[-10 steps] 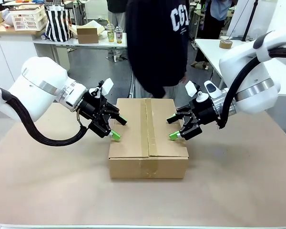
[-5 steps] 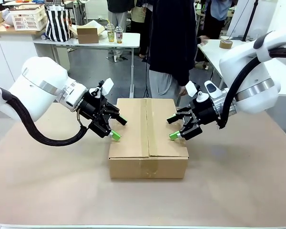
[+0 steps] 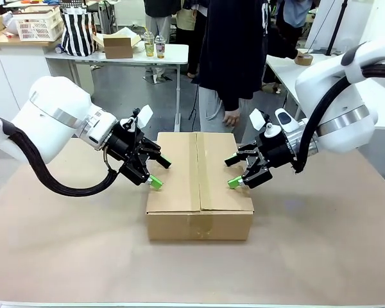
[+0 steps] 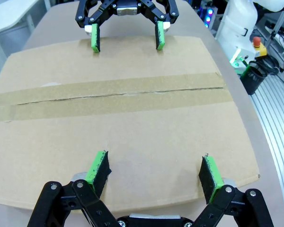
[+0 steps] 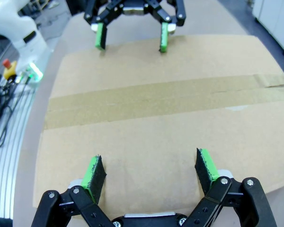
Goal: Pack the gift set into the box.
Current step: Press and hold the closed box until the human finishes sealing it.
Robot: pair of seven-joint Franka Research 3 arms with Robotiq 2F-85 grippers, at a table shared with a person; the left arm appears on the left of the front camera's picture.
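At the middle of the table [image 3: 321,250], seen from the front, the box [image 3: 199,192] sits closed and taped, with the left gripper [image 3: 160,173] at its left edge and the right gripper [image 3: 231,172] at its right, both spread wide and holding nothing. From the left wrist, wide green pads [image 4: 98,165] hover over the box's near edge, with the tape strip [image 4: 109,101] beyond them. From the right wrist, wide pads again hover over bare cardboard.

No writing can be read. A white mark [image 3: 265,13] on the person's dark top [image 3: 234,51] is too cut off to read; the box [image 3: 199,186] carries none.
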